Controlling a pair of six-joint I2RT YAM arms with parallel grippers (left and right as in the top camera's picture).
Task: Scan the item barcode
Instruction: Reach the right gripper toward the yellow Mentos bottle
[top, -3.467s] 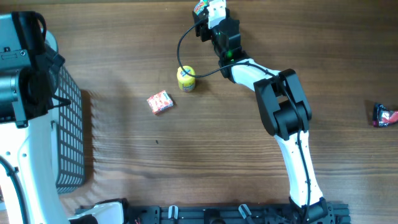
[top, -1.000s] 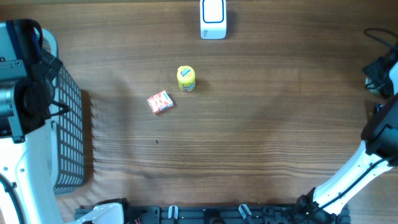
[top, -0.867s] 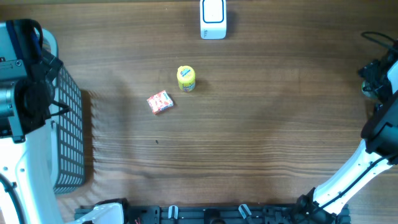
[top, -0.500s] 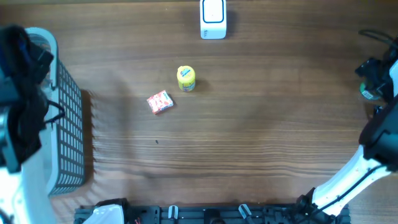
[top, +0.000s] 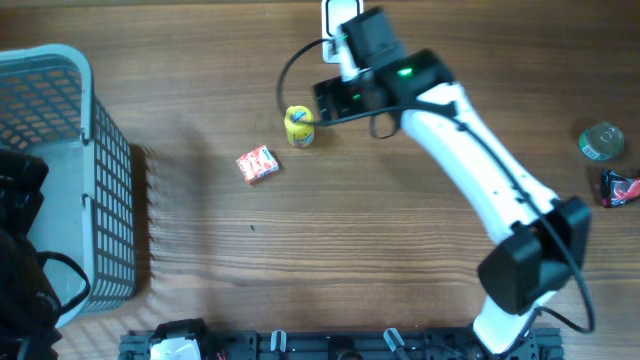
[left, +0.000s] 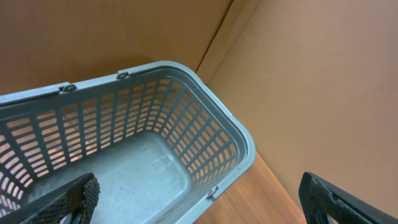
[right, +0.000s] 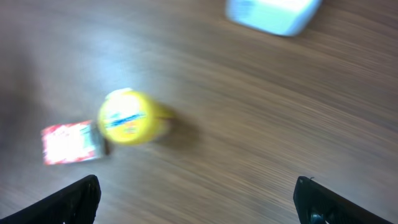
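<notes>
A white barcode scanner (top: 332, 14) stands at the table's far edge, partly behind my right arm; the right wrist view shows the scanner (right: 273, 14) blurred at the top. Two items lie left of centre: a yellow tub (top: 298, 127) and a small red packet (top: 257, 163). My right gripper (top: 338, 97) hovers just right of the tub, open and empty. In the right wrist view the tub (right: 129, 117) and packet (right: 65, 142) sit ahead of the open right gripper (right: 199, 202). My left gripper (left: 199, 202) is open above the basket (left: 239, 140).
A grey mesh basket (top: 95, 70) fills the left side, with the left arm (top: 20, 250) at its near end. A green can (top: 603, 141) and a dark red packet (top: 620, 187) lie at the right edge.
My right arm has swung from the far right edge to the yellow tub, leaving the green can on the right. Its jaws have opened. The left arm has pulled back toward the near edge.
</notes>
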